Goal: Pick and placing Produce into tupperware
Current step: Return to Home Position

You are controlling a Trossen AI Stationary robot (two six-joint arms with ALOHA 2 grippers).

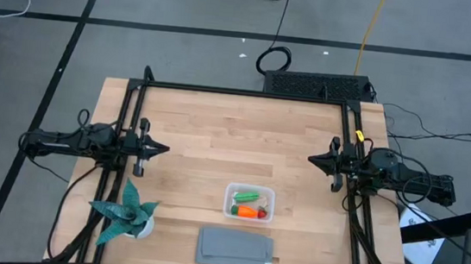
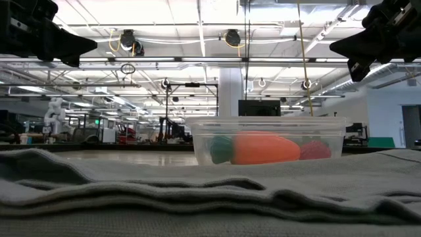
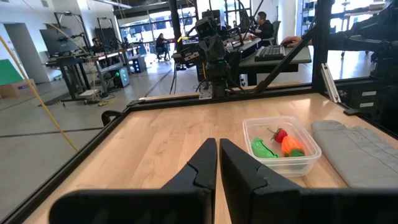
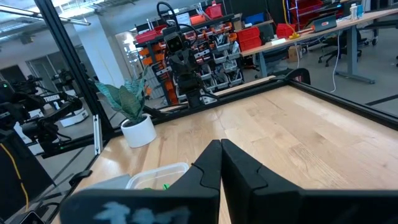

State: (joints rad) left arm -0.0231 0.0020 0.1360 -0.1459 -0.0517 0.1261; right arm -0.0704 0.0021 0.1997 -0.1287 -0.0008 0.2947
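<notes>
A grey floor [image 1: 182,57] crossed by black tape lines [image 1: 185,29] is seen; a coiled cable [image 1: 262,63] is laid at twelve o'clock.

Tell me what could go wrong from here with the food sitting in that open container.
The tupperware has no lid, so a knock could spill the carrot, pod and berry. It sits close to the cloth; tugging that might shift it. The plant stands near the left pincer, so a low sweep could tip it. The right pincer sits opposite.
</notes>
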